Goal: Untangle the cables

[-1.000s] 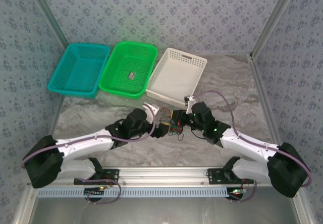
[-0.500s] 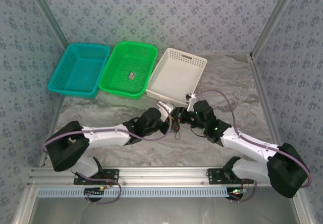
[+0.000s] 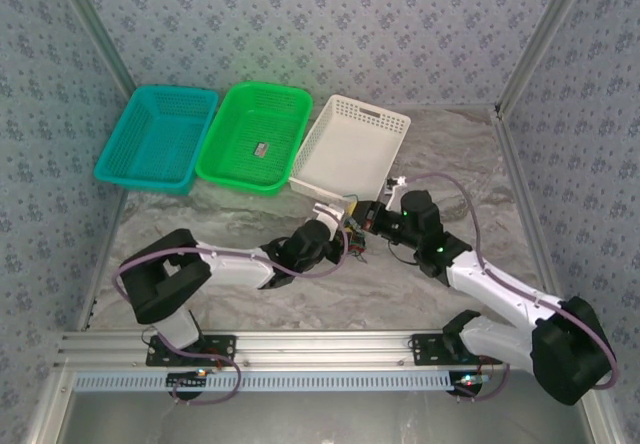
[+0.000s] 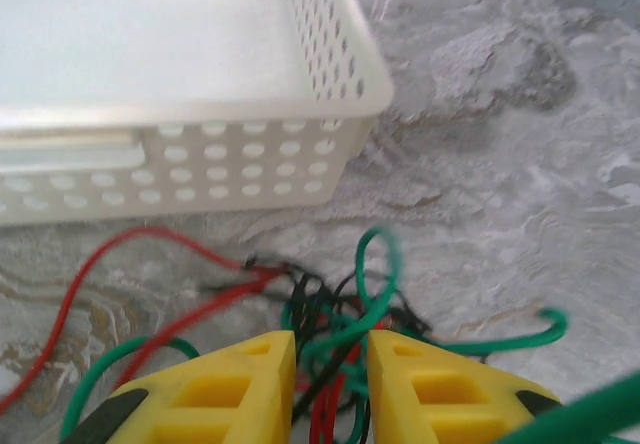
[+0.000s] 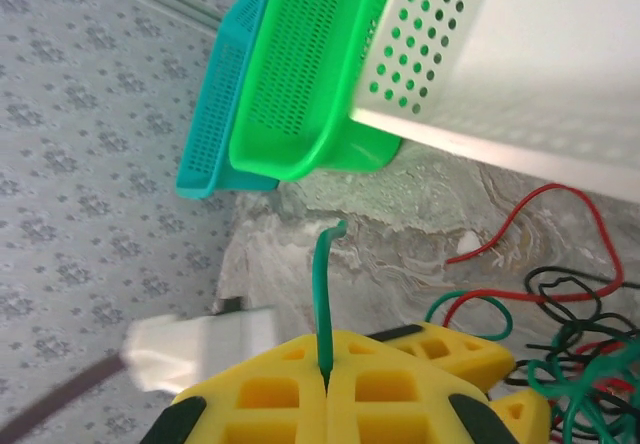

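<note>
Here cable (image 4: 335, 329) caught between right fingers (image 5: 390, 374).

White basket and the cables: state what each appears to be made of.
The white basket looks like moulded plastic with a matt finish, its walls pierced by rows of round holes. The cables look like thin wires in smooth plastic insulation, red, green and black, bending in loose loops.

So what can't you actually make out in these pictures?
- Top view: the small object in the green basket is too small to identify.
- Left wrist view: the bottom edge cuts off the left gripper; whether it pinches the cables is unclear.
- Right wrist view: the right gripper hides where its green cable leads.
</note>
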`<action>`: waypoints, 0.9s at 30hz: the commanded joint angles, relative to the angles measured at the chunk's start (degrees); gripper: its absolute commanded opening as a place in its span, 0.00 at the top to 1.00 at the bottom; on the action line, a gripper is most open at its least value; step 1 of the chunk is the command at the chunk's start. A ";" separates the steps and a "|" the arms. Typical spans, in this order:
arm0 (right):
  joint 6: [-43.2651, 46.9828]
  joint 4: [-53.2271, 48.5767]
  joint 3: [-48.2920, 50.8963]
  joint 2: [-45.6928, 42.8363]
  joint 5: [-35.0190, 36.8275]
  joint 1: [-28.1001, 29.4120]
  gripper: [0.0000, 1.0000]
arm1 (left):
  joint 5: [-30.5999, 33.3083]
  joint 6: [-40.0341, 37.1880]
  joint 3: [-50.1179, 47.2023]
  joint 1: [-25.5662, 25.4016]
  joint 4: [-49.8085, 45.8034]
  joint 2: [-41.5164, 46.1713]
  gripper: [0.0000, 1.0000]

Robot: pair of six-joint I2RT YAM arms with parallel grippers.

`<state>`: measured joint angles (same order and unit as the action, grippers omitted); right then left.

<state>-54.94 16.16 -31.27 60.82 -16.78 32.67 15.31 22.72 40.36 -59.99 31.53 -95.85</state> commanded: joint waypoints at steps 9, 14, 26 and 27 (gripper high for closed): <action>-1.11 8.69 -2.47 -5.50 -6.59 -1.72 1.00 | -1.03 7.23 -1.86 2.06 -0.16 -5.46 0.64; 1.38 9.24 -4.16 -8.72 -8.97 -2.01 1.00 | -2.30 7.69 -2.09 2.68 0.28 -5.84 0.61; 2.63 8.57 -10.59 -13.22 -14.68 -8.03 1.00 | -5.65 9.27 -4.87 3.87 2.83 -7.22 0.47; 3.10 7.73 -11.08 -13.27 -14.76 -8.29 1.00 | -6.00 9.42 -5.60 4.02 3.51 -6.93 0.45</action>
<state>-52.80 14.44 -34.74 51.66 -27.99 25.43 9.47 31.20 39.24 -57.34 43.03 -100.42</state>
